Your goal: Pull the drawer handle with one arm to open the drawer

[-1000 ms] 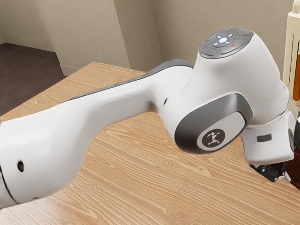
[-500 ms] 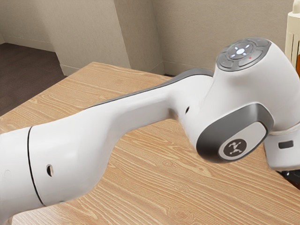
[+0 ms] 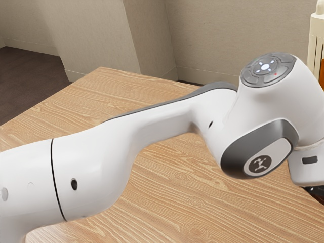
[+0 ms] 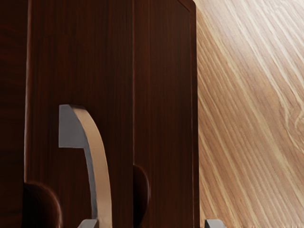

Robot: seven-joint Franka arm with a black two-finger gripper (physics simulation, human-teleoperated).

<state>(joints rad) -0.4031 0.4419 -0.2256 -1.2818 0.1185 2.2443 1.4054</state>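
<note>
- Gripper (image 3: 315,193): partly in sight at the exterior view's right edge, under the white hand of the arm (image 3: 174,124). The wrist view records its two fingertips (image 4: 89,223) spread well apart; nothing is pinched between them.
- Handle (image 4: 99,161): a curved metal bar with a squared grey foot, mounted on the dark wooden drawer front (image 4: 78,52). It runs close beside one fingertip, toward the inner side. Contact cannot be confirmed.
- Drawer: whether it stands shut or slightly out cannot be determined.
- Cabinet: dark reddish-brown wood. A second panel (image 4: 166,85) adjoins the drawer front, parted from it by a straight seam. Two dark rounded recesses are noted, one on either side of the handle bar.
- Tabletop (image 3: 177,202): light wood with pronounced grain, extending beneath the arm and beside the cabinet.
- Exterior view's right edge: a cream-coloured object (image 3: 316,38) with an orange-brown part, partly cut off.
- Background: beige walls (image 3: 212,35) and dark flooring (image 3: 30,76).
</note>
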